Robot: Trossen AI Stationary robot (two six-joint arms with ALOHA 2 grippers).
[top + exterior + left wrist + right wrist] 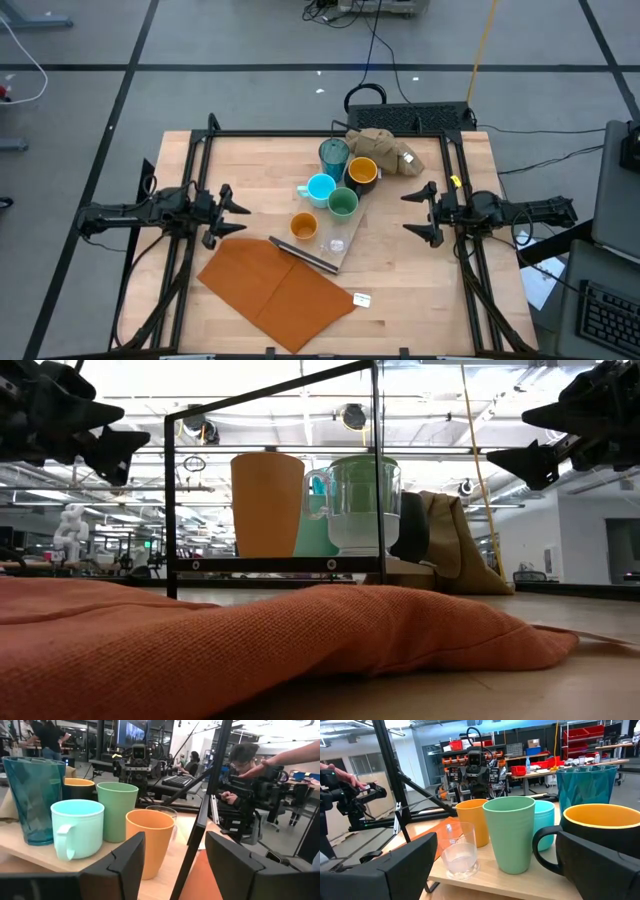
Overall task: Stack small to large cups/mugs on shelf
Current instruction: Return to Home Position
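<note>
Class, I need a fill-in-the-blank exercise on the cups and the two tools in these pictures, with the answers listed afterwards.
1. The tallest vessel is the ___ tumbler.
2. The dark mug has a ___ lining.
3. The pale mug beside the green cup is light ___.
4. The left tool and the right tool both hold ___.
Answers: teal; yellow; blue; nothing.

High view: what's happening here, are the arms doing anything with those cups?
Nothing is being held right now. The left claw and right claw are both open and empty, one on either side of the shelf, apart from the cups. Six vessels stand upright together on that board: teal tumbler, dark mug, light blue mug, green cup, orange cup and clear glass. A tan cloth lump lies by the tumbler end, an orange-brown sheet by the other.
</note>
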